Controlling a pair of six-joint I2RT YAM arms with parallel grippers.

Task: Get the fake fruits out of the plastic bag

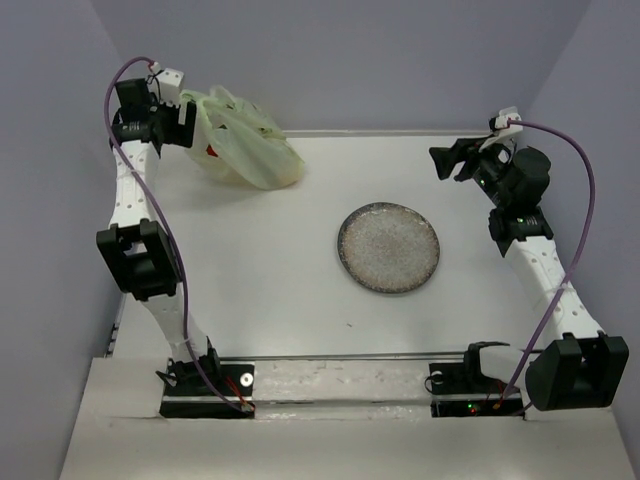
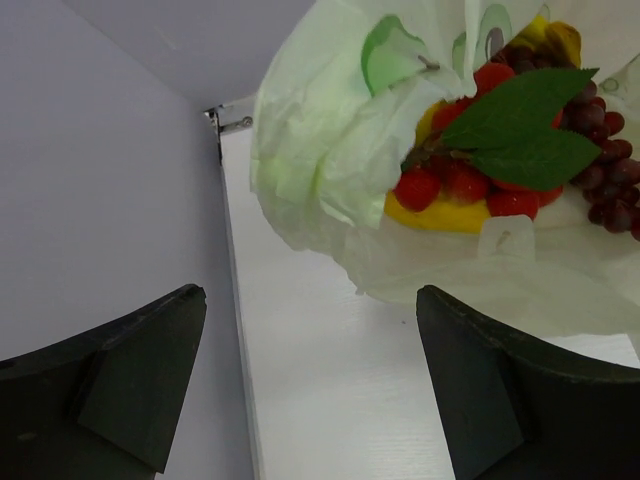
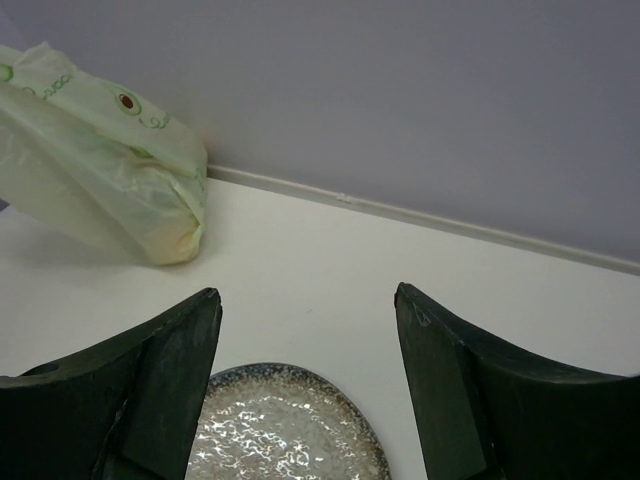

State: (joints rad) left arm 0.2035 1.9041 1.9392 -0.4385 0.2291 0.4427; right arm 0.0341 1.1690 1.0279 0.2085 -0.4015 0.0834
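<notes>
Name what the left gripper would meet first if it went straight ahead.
Probably the plastic bag, at its open mouth where the fake fruits show; depth is unclear.

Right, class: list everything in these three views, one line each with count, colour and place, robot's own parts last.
table: one, white, under everything
plastic bag: one, translucent pale yellow-green, table's far left corner
fake fruits: several small round ones, red, inside the bag's open mouth
yellow piece: one, yellow, under the red ones
leaves: two overlapping, green, on top of the fruits
grape bunch: one, dark purple, in the bag beside the leaves
plate: one, speckled grey, mid-table, nothing on it
left gripper: one, black, open, facing the bag
right gripper: one, black, open, far right, facing plate and bag
</notes>
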